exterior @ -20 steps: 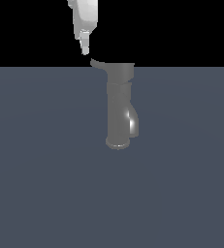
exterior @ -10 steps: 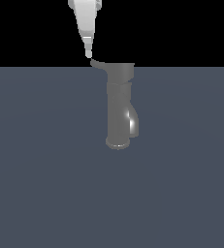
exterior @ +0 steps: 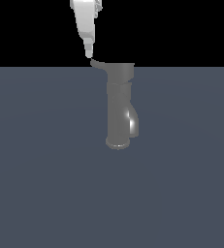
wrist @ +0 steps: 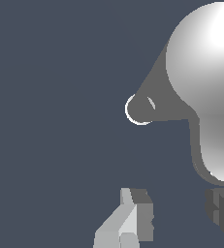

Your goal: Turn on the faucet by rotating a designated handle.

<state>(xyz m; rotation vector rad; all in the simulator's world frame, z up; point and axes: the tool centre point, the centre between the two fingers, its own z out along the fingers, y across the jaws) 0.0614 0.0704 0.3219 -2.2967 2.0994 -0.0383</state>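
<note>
The pincer (exterior: 89,54), parted and gripping nothing, hung just above the tip of the handle (exterior: 98,63) projecting from the top of the faucet (exterior: 120,106); so marginal a contact risked slipping off.

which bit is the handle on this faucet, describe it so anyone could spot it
Find the grey upright faucet standing alone on the dark blue-grey floor. At its top cap, a thin grey lever juts sideways toward the exterior view's left: that is the handle, its tip just under the white claw. Unlike the thick shiny spout bulge lower down on the other side, it is slim and dull.
</note>
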